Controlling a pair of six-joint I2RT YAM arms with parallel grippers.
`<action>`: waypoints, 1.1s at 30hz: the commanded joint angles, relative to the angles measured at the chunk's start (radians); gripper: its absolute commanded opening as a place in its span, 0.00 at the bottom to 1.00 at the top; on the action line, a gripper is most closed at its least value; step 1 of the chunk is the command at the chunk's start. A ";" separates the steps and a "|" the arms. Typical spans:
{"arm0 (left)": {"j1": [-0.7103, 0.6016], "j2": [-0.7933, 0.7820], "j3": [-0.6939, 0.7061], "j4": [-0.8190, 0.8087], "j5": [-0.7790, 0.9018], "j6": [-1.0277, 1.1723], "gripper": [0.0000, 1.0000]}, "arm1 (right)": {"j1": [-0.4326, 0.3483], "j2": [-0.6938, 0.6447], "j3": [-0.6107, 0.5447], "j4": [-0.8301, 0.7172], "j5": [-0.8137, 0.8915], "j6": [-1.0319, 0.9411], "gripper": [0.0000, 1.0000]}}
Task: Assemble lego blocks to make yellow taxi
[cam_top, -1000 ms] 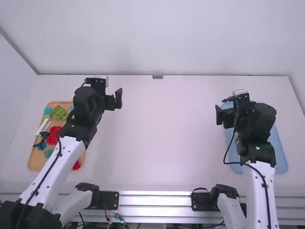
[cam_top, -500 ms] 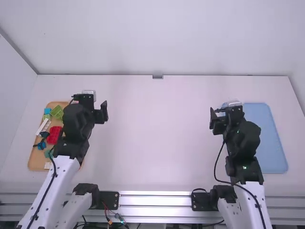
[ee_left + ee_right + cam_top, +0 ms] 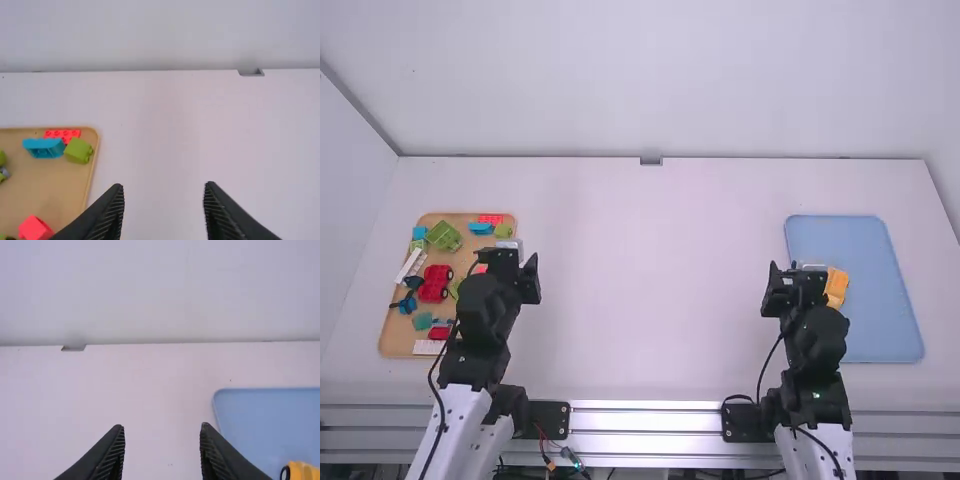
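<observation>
Begin at the left, where the tan tray (image 3: pixel 392 338) holds the loose blocks, among them a green block (image 3: pixel 78 150) and a teal piece (image 3: pixel 44 148) near its far edge; none is yellow that you can make out, so you probably need nothing more from here. Your left gripper (image 3: pixel 163 185) has its fingers apart with nothing between them, over by the tray's right side; if you are parking it, draw it back level and high enough that the fingers don't catch the rim. Across the white table (image 3: pixel 650 290), your right gripper (image 3: pixel 162 426) is also spread and holds nothing, just beside the blue tray (image 3: pixel 880 335). On that tray, near its left edge, sits the yellow taxi body (image 3: pixel 836 287), partly hidden by the gripper in the high view, so you can't tell whether every part is seated. The job looks close to done: bring the right arm home smoothly, without swinging right, since a brush could tip or roll the taxi. If you do want a last press, come straight down over it and push evenly, not from one side.
</observation>
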 commanded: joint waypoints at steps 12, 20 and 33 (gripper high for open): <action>0.002 -0.270 -0.267 0.002 0.001 0.006 0.15 | 0.000 -0.228 -0.199 0.003 0.007 0.007 0.15; 0.002 -0.393 -0.305 0.002 0.001 0.006 0.02 | 0.000 -0.310 -0.199 0.003 0.007 0.007 0.05; 0.002 -0.542 -0.305 0.002 0.001 0.006 0.00 | 0.000 -0.310 -0.199 0.003 0.007 0.007 0.00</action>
